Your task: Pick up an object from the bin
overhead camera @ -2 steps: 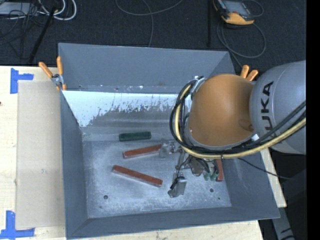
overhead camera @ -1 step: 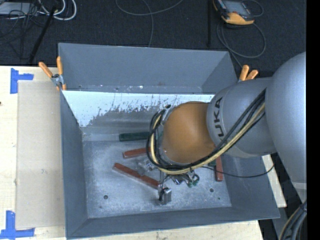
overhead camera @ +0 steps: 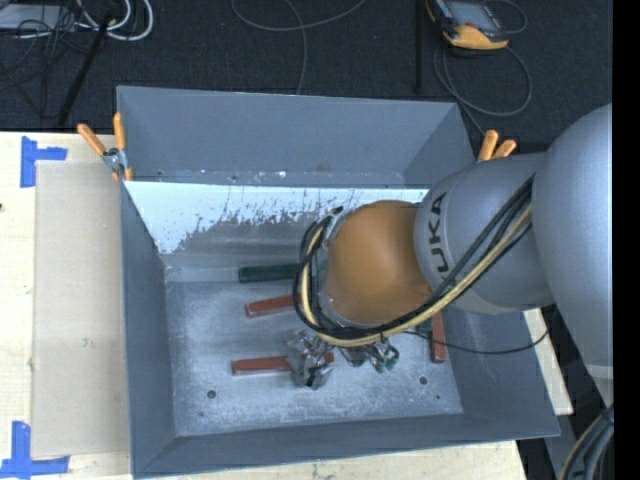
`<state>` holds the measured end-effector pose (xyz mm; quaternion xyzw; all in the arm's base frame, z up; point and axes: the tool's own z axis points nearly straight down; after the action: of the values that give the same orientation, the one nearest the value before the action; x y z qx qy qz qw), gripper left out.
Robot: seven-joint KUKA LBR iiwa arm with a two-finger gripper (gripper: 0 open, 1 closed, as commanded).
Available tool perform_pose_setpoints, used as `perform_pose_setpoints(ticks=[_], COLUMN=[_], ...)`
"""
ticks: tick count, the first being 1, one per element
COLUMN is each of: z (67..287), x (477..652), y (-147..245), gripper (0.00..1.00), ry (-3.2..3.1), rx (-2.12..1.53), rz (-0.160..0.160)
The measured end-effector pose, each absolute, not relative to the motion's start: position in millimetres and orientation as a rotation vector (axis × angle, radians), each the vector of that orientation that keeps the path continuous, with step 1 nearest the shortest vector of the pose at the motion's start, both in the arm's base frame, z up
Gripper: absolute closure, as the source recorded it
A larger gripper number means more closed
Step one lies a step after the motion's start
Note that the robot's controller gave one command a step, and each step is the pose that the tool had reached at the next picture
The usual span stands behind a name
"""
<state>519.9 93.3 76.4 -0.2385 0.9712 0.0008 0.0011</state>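
Grey bin [overhead camera: 200, 168], 3 red-brown sticks [overhead camera: 262, 366], dk-green stick [overhead camera: 268, 274], orange cover [overhead camera: 375, 263]

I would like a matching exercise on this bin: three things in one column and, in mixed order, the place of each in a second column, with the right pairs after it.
Things:
1. green stick
2. gripper
3. crosswise stick

Places:
a. far right of the bin floor
b. at the right end of the front brown stick
c. farthest back of the sticks

Pairs: 1-c; 2-b; 3-a
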Motion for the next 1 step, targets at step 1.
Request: perform_pose_setpoints(ticks=[1], z=[75.4], x=[519.2], y=[92.3], gripper=[0.0], ry=[3.052], rx=[-0.746], rz=[0.001])
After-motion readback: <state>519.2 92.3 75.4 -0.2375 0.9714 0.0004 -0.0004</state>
